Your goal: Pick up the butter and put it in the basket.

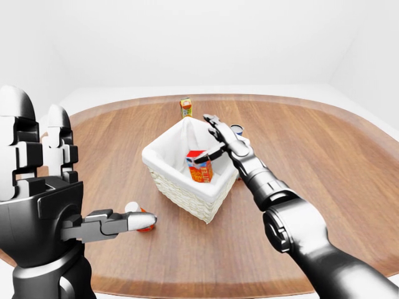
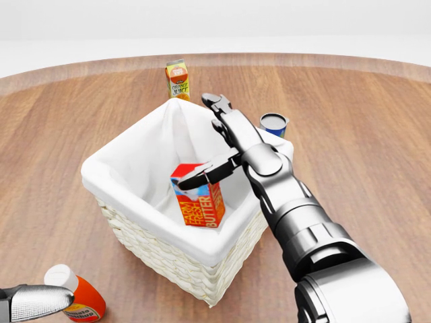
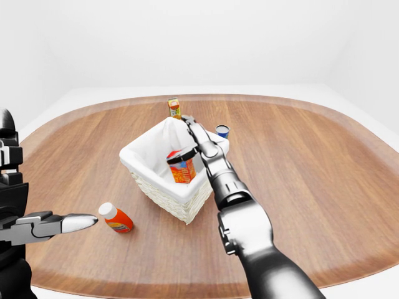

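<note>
Inside basket (image 2: 128, 165): one butter (image 2: 200, 207) | right hand (image 2: 219, 138) fingers spread, empty | left hand (image 1: 37, 187) fingers open, empty

One basket (image 2: 128, 168), one butter carton (image 2: 201, 205), one juice carton (image 2: 178, 79), one can (image 2: 273, 124), one bottle (image 2: 77, 299).

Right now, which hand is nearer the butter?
Right. The right hand is over the basket, thumb at the butter, fingers extended. The left hand hangs apart, beside a bottle.

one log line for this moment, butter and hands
butter: inside basket | right hand: fingers open, one touching butter top | left hand: open, idle
</note>
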You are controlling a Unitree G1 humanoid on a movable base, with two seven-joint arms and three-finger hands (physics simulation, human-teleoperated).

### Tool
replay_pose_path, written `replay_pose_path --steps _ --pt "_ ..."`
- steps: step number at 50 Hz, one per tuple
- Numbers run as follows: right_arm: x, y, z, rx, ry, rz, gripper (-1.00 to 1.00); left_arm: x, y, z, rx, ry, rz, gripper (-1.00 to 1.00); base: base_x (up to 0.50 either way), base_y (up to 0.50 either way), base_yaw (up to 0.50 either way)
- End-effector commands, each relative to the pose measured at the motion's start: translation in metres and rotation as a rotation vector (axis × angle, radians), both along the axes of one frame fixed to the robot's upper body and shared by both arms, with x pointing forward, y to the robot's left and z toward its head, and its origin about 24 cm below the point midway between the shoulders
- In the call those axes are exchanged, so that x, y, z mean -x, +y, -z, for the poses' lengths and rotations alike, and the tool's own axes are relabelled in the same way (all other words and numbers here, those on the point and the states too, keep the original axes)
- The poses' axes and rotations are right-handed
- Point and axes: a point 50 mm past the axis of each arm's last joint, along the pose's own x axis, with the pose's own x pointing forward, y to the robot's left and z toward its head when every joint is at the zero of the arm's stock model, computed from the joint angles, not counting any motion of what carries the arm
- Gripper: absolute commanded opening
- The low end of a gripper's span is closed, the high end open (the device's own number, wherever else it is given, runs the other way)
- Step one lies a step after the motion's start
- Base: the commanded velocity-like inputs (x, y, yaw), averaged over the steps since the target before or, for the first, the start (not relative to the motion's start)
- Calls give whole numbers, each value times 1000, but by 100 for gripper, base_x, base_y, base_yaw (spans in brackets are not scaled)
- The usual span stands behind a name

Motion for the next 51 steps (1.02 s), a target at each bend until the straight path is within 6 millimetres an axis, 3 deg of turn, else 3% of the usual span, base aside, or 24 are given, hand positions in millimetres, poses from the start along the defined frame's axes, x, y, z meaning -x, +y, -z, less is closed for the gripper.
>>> replay_pose_path --steps 1,16,26,32,35,51 --pt "-2 -7 -4 -12 -12 28 100 0 0 1 2 5 -1 100 0 0 0" --pt "-4 -10 -10 -38 -25 29 100 1 0 1 1 5 -1 100 0 0 0" --pt "-5 -33 -41 -237 -175 85 100 0 -1 0 5 -1 3 100 0 0 0" --pt "21 -54 -45 -338 -333 133 100 1 -3 -4 0 -24 7 100 0 0 0" --pt "40 -60 -35 -351 -341 145 100 2 -4 -6 -7 -39 8 100 0 0 0" --pt "97 -70 -23 -429 -357 186 100 3 -9 -11 -10 -68 21 100 0 0 0"
